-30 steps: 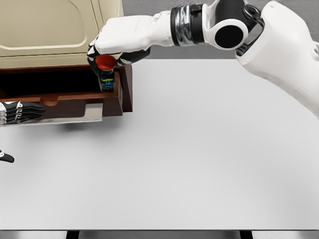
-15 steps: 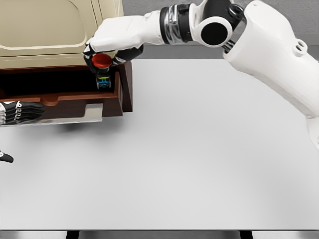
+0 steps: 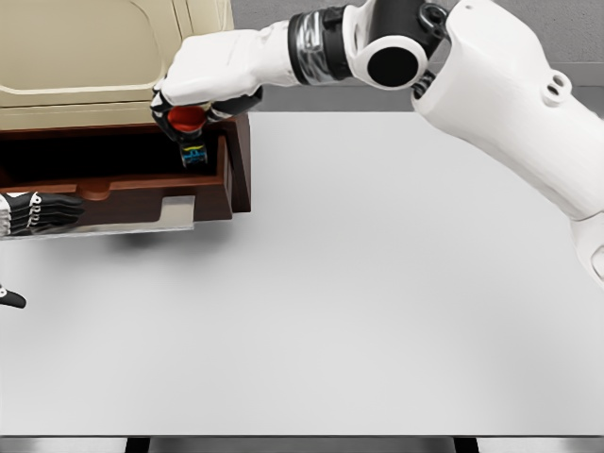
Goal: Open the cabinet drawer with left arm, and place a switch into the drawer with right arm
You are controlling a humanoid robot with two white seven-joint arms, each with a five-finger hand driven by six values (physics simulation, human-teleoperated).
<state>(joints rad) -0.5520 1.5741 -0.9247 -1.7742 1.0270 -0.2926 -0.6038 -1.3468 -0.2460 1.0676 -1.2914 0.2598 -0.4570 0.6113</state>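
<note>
switch shifted slightly left and further over the open drawer since the earlier frame | right hand closed around its red-capped top, arm stretched across from the right | left hand curled on the drawer front, at the picture's left edge | cabinet above

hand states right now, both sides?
Left hand: at the open drawer front, grip cannot be told.
Right hand: shut on the switch, over the drawer.
</note>
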